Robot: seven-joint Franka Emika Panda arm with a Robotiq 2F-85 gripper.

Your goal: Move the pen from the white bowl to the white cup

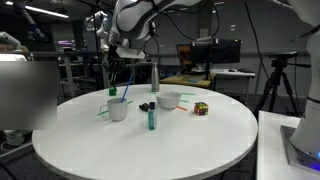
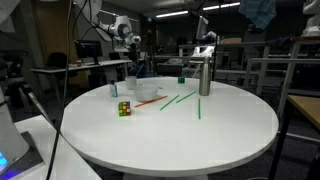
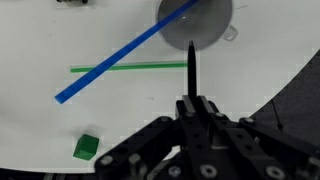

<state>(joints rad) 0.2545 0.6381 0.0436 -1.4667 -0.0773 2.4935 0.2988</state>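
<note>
My gripper [image 3: 192,102] is shut on a thin black pen [image 3: 191,70] and holds it pointing down over the white cup [image 3: 205,25]. The pen's tip is above the cup's near rim. A long blue stick [image 3: 120,62] leans out of the cup. In an exterior view the gripper [image 1: 118,64] hangs above the cup [image 1: 118,109], at the table's left. The white bowl [image 1: 168,100] stands to the right of the cup, and it also shows in an exterior view [image 2: 148,91].
A small teal bottle [image 1: 151,119] stands in front of the bowl, with a colour cube [image 1: 201,108] to its right. A tall silver bottle [image 1: 155,76] stands behind. Green sticks [image 2: 180,98] lie on the round white table [image 1: 150,150]. A green block [image 3: 87,147] lies near the cup.
</note>
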